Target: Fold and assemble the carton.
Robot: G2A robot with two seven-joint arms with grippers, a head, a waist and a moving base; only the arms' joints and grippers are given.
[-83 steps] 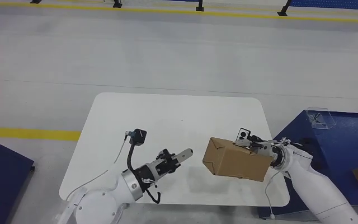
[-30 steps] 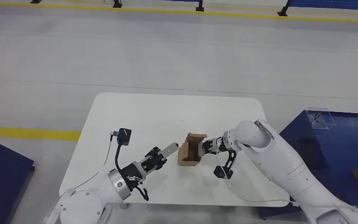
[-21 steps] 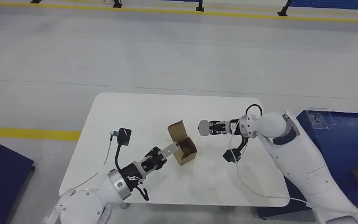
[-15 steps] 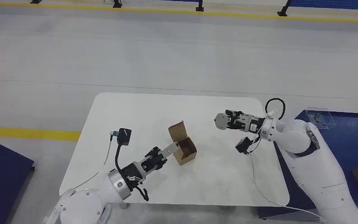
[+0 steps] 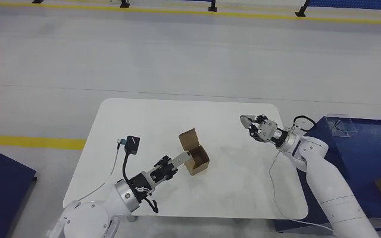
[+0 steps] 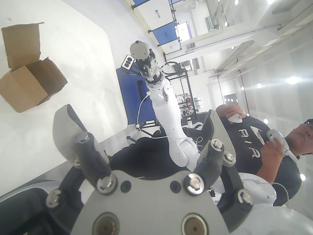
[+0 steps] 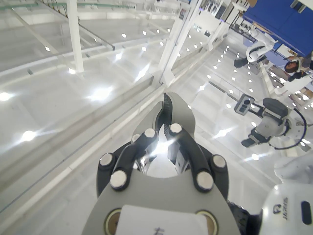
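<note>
A small brown carton stands upright mid-table, its mouth open and one flap standing up. In the left wrist view the carton shows a dark hollow inside. My left gripper hangs above the table just beside the carton's near-left side. It is open with nothing between its fingers. My right gripper hangs above the table's back right part, well away from the carton. It is shut and empty, and it appears farther off in the left wrist view.
The white table has rounded corners and bare room around the carton. A blue stand with a small clear container sits past the table's right edge.
The right arm brought the carton from the right to mid-table, let go, then pulled back to the back right and shut. The carton now stands upright with a flap up. The left arm shifted slightly left.
</note>
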